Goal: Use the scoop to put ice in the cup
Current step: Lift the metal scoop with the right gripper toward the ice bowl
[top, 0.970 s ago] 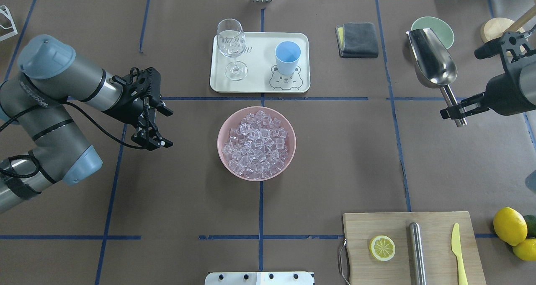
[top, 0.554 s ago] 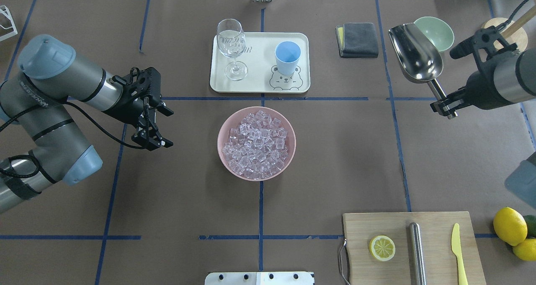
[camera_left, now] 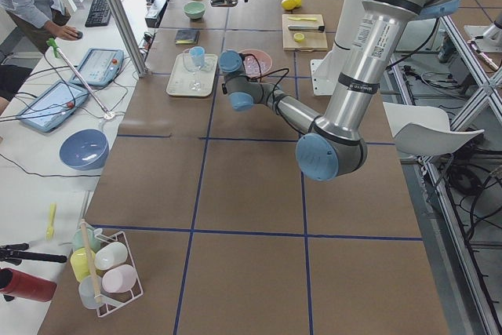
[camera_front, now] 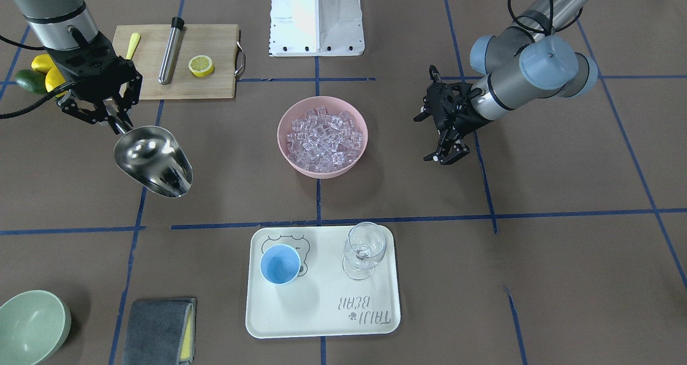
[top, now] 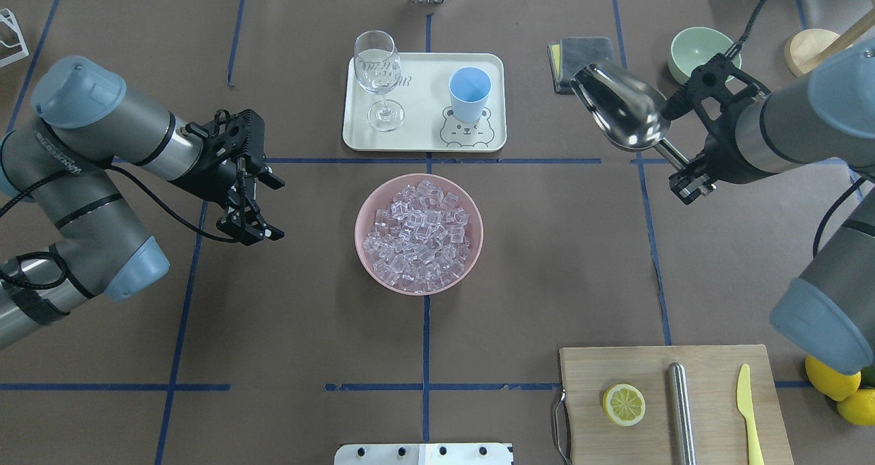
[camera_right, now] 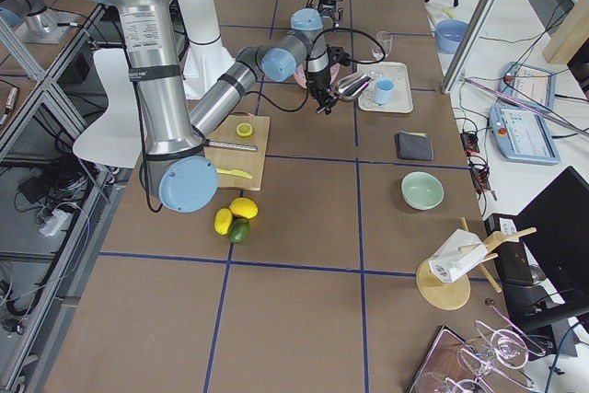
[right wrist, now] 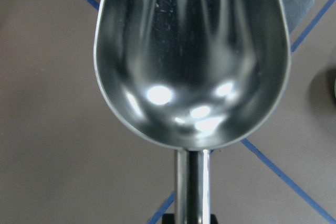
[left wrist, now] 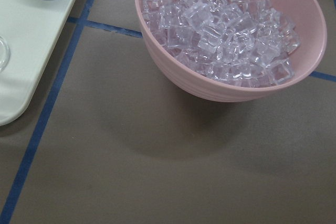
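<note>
The ice (top: 418, 232) is a heap of small clear cubes filling a pink bowl (top: 362, 212) at the table's middle, seen close in the left wrist view (left wrist: 226, 35). The light-blue cup (top: 469, 94) stands upright and empty on a white tray (top: 424, 140) behind the bowl. My right gripper (top: 689, 183) is shut on the thin handle of the steel scoop (top: 622, 113), held in the air to the right of the tray. Its trough (right wrist: 191, 61) is empty. My left gripper (top: 273, 206) hangs open left of the bowl, holding nothing.
A clear stemmed glass (top: 377, 75) shares the tray. A grey cloth (top: 581, 49) and pale green bowl (top: 696, 49) lie behind the scoop. At front right, a wooden board (top: 649, 369) carries a lemon slice (top: 623, 404), steel cylinder (top: 679, 414) and yellow knife (top: 748, 410); lemons (top: 830, 377) lie beside it.
My right arm has carried the scoop leftward, from in front of the green bowl to in front of the grey cloth, nearer the tray. The left arm has not moved.
</note>
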`<state>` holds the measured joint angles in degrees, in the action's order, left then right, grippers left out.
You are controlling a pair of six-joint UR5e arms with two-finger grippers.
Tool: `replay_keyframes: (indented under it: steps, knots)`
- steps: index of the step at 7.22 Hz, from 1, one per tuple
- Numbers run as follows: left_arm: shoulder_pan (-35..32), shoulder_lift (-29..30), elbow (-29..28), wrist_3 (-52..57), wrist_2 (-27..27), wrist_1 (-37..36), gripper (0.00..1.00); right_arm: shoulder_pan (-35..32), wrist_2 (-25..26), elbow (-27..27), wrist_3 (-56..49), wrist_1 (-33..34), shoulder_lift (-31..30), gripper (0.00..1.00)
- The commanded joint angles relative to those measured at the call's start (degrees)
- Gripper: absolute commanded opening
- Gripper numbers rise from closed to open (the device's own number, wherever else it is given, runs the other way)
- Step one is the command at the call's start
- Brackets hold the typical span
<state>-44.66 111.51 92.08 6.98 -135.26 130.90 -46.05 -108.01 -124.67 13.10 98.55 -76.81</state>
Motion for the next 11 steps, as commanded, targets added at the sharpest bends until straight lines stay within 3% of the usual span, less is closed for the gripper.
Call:
replay_keyframes:
  steps: [1,2,3,5,7,9,10,11]
  knots:
    - [0.0,0.0,-0.1,0.0,0.0,-0.1,1.00,3.7,2.1,1.4,-4.8,25.8,17.6,0.00]
    - [0.0,0.0,-0.5,0.1,0.0,0.1,1.00,4.6,6.9,1.8,-11.6,30.5,20.2,0.00]
    - [0.0,0.1,-0.9,0.1,0.0,0.1,1.00,5.8,8.4,2.0,-15.3,30.8,19.7,0.00]
    - [1.0,1.2,-1.3,0.1,0.0,0.1,1.00,6.5,8.5,2.7,-18.4,35.9,22.4,0.00]
    - [2.2,2.1,-1.5,0.4,0.0,0.2,1.00,6.3,8.6,2.9,-33.1,36.0,22.8,0.00]
    - [3.4,2.6,-1.8,0.4,0.2,0.8,1.00,6.3,9.3,3.5,-33.6,37.5,23.6,0.00]
    - [4.0,2.7,-1.8,0.3,0.2,0.8,1.00,6.5,11.9,5.6,-34.4,42.6,27.3,0.00]
    - [4.3,3.3,-2.1,0.3,0.6,0.8,1.00,8.2,17.2,12.1,-38.7,51.4,35.5,0.00]
